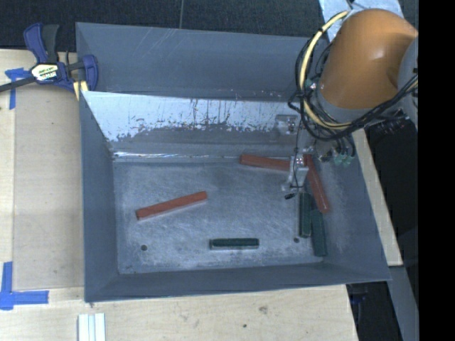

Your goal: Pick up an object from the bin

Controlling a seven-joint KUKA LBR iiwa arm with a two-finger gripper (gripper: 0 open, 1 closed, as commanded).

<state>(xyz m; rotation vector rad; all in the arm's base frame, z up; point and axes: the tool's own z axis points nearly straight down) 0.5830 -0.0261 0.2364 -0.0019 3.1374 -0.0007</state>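
The claw [297, 176] is low in the right end of the bin [213, 69], close to the floor, where several sticks meet. It stands at the right tip of the back red stick [261, 163], which lies almost level along the foot of the rear wall, and at the upper end of the right red stick [320, 194], which slants down toward the near right corner. Just below it lie two green sticks [313, 229], side by side and overlapping. The claw looks to touch the back red stick's tip, but from this angle I cannot be sure, nor can I tell whether the claw is spread or pressed together.

Well apart from it, a left red stick [170, 206] lies alone on the open floor, and a front green stick [234, 244] lies near the front wall.

By my reading the step in hand is the descent and grasp, with nothing yet lifted. The likely target is one of the two red sticks beside the claw. The next move calls for closing squarely across one stick alone, clear of its neighbours, then a straight lift. With the sticks so crowded, pinching two or merely nudging one aside is the risk.
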